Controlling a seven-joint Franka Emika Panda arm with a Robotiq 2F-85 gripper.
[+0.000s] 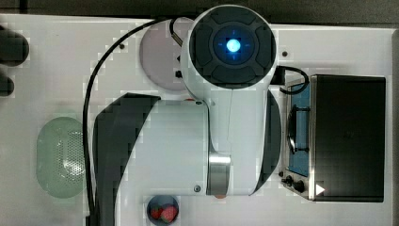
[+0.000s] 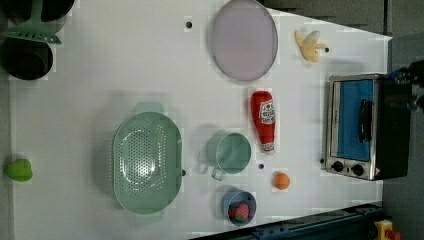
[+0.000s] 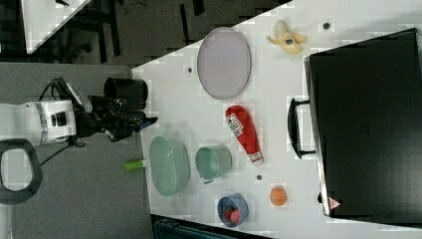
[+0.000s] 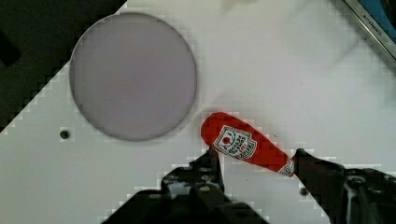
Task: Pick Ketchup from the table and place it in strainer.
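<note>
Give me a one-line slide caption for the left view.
Ketchup lies on the table between plate and cup; strainer sits empty.

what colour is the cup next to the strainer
Green, a darker shade than the pale mint strainer; the cup shows best in the left view.

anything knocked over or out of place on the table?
The Ketchup lies on its side between the plate and the green cup, not upright. The banana sits peeled open. Nothing looks spilled or broken.

One Ketchup [image 2: 264, 121], one strainer [image 2: 146, 162], one cup [image 2: 229, 153] — two strawberries [image 2: 239, 212].
</note>
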